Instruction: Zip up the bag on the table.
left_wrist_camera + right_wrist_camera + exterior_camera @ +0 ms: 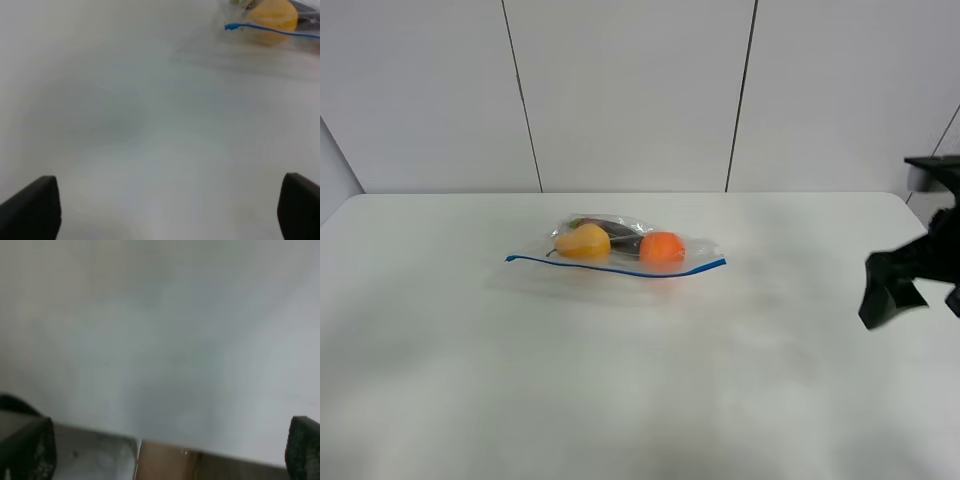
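The clear plastic bag [618, 250] lies flat in the middle of the white table [620, 390]. Its thin blue zip strip [620, 269] runs along the near edge. Inside it are a yellow fruit [583, 241], an orange fruit [662, 248] and a dark item behind them. My right gripper [892, 290] hovers over the table's right side, far from the bag; in the right wrist view it [165, 452] is open and empty. My left gripper [167, 215] is open and empty over bare table, out of the exterior view. The bag's left end [272, 20] and the strip's end [231, 26] lie far ahead of it.
A white panelled wall [630, 90] stands behind the table. The table's near edge [210, 450] shows in the right wrist view, with grey and brown floor beyond it. My black right gripper is at the far right.
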Action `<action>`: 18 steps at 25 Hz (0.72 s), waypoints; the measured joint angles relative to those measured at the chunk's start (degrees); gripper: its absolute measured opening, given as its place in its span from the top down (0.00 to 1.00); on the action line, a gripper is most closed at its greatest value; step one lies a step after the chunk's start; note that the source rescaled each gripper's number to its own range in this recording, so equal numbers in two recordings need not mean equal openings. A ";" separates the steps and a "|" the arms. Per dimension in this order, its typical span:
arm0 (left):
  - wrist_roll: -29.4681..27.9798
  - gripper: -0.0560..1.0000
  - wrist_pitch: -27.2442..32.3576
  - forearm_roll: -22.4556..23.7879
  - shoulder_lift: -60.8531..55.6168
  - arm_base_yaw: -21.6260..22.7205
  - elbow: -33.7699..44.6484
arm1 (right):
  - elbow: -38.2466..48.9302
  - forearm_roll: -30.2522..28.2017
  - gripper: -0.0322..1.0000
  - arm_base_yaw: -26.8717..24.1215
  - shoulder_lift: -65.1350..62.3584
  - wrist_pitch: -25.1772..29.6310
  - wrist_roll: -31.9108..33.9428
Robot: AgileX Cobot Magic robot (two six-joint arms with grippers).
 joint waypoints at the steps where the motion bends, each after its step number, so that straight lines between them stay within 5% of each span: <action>1: 0.00 0.00 0.00 0.00 0.00 0.00 0.00 | 3.40 0.00 0.01 0.00 -3.37 -0.84 0.00; 9: 0.00 0.00 0.00 0.00 0.00 0.00 0.00 | 21.78 0.18 0.01 0.00 -31.77 -9.00 0.00; 18: 0.00 0.00 0.00 0.00 0.00 0.00 0.00 | 23.66 0.18 0.01 0.00 -57.60 -10.43 0.00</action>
